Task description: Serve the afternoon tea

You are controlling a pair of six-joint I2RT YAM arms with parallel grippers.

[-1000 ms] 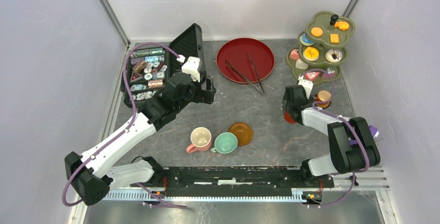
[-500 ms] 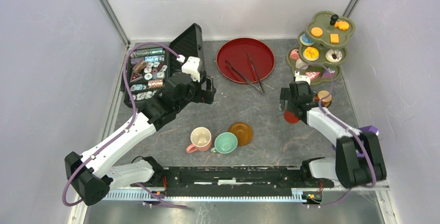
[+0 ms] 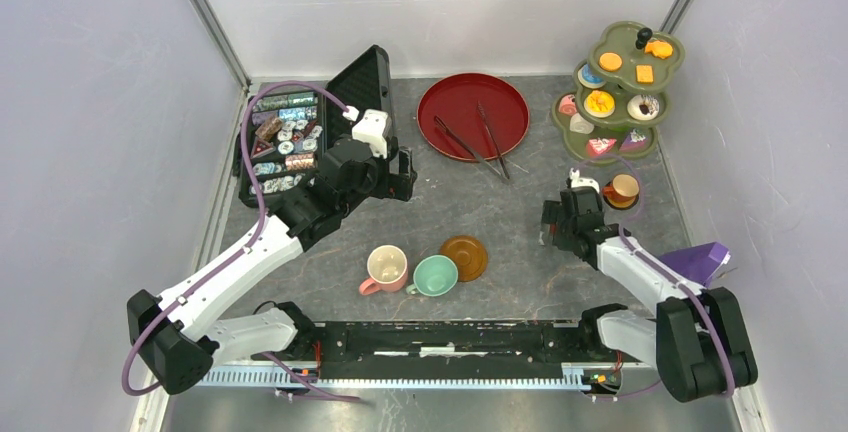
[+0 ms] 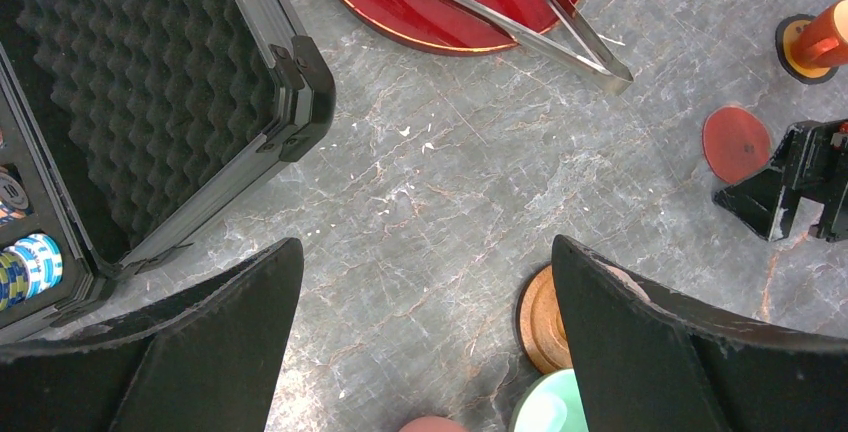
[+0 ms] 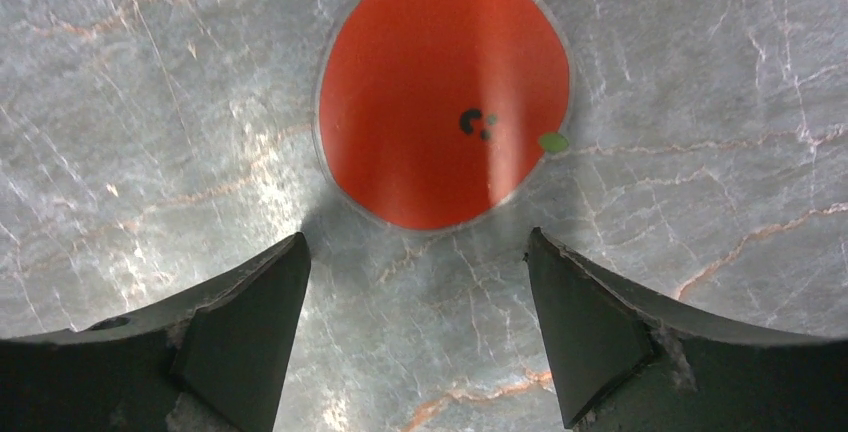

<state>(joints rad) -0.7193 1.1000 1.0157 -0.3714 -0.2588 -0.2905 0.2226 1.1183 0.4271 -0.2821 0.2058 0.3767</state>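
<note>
1. Grey veined stone table point(image 3: 520, 262), top view.
   - Upper centre: red tray point(image 3: 455, 102) with thin metal tongs point(image 3: 470, 148) lying in it.
   - Upper right: green tiered stand point(image 3: 627, 32) loaded with toy pastries point(image 3: 600, 103); small orange cup point(image 3: 622, 189) on its saucer just below.
   - Lower centre: pink cup point(image 3: 386, 268) and mint cup point(image 3: 434, 275) side by side, brown saucer point(image 3: 464, 257) just beside the mint one.
   - Upper left: open black case point(image 3: 365, 77).
   - Left gripper point(image 3: 405, 177) left of centre, beside the case; right gripper point(image 3: 553, 224) right of centre, low over the table.
2. Left wrist view.
   - Left gripper point(image 4: 428, 247) spread wide, nothing between the fingers, bare table beneath.
   - Brown saucer and mint rim at the lower edge.
   - Red saucer point(image 4: 737, 144) flat on the table at the right edge, just beside the right gripper.
3. Right wrist view.
   - Right gripper point(image 5: 415, 242) parted and empty.
   - Red saucer point(image 5: 445, 92) in the upper centre, flat on the stone, just beyond the fingertips and untouched.
4. Step in hand, as judged: laying out a place setting, with the red saucer as the working item.
5. Next move, as judged: either a low, edge-on grasp of the thin rim, or a cup fetched to stand on it. Hard to say which.
</note>
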